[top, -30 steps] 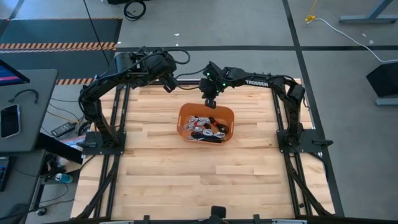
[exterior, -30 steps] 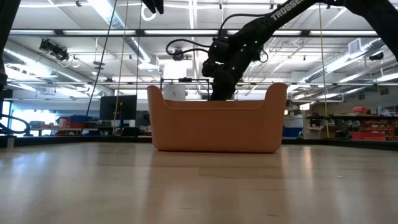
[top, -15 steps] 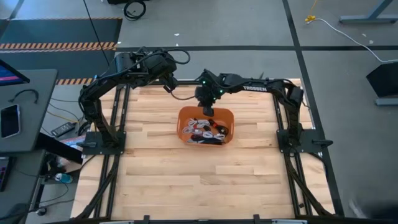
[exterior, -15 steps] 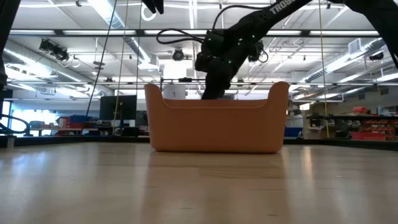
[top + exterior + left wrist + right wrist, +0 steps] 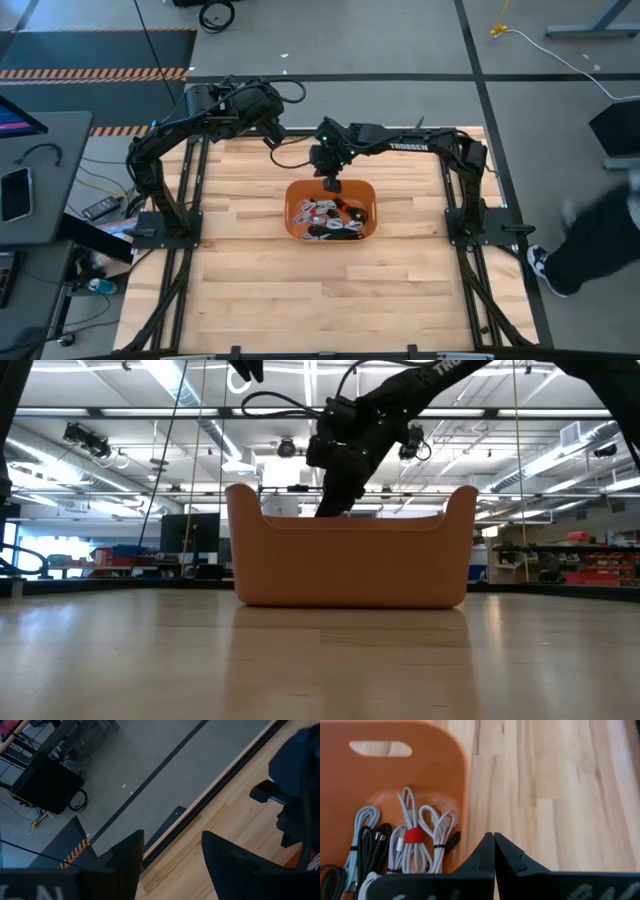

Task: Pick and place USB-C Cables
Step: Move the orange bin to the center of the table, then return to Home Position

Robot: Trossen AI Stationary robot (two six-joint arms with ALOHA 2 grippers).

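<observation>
Orange bin (image 5: 368,212) of USB-C Cables (image 5: 328,214), TROSSEN-lettered arm (image 5: 405,146), right gripper (image 5: 331,184) closed

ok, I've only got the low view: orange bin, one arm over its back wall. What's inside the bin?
Observer: Coiled USB-C cables, white and black, piled across the floor of the orange bin.
Operator: Which arm is that, and is it holding anything?
Observer: The right one. The right gripper is shut and empty, with its tips by the bin's far rim.
Operator: And the left?
Observer: The left gripper is open and empty, over the far edge of the table, apart from the bin.
</observation>
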